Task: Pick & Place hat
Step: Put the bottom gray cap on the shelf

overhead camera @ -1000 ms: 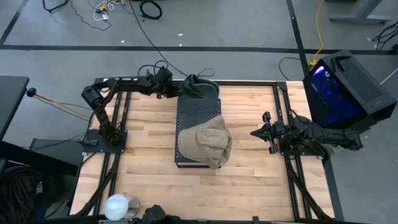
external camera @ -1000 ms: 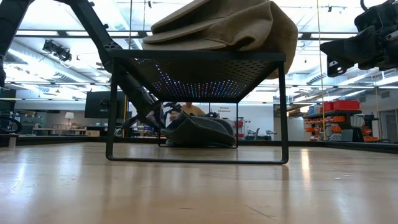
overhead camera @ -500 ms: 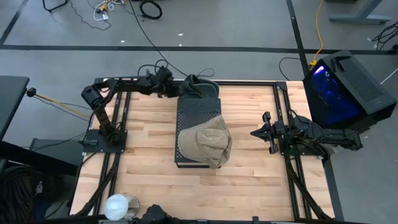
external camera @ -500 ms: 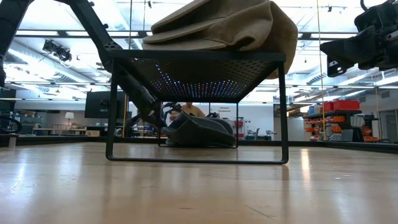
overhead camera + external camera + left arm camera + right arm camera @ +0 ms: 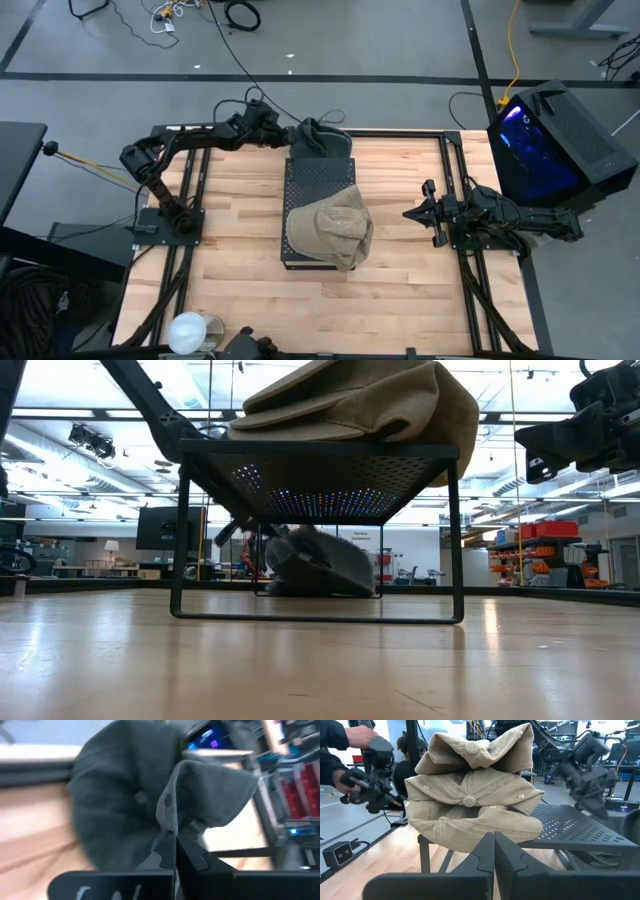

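A dark grey hat sits just past the far end of the black perforated stand; the low view shows the grey hat beyond the stand's legs. My left gripper reaches it from the table's left and is shut on it, as the left wrist view shows. Tan hats lie piled on the stand's near end, one lapping over its edge. My right gripper waits at the right, shut and holding nothing, level with the tan hats. My left gripper pinches a raised fold of the grey hat's cloth between its two fingers. The fingers come slanting down from the table's left side. The held side is tipped up, while the hat's lower part stays down at the table.
A black computer case with blue light stands off the table's right far corner. A white round thing lies at the near left edge. Beyond the table, a person's hands hold a device.
My left gripper has gone up and tipped a little, taking the grey hat's left side with it. The hat, flat on the table a second ago, now stands tipped up on that side, with its lower part still at the table.
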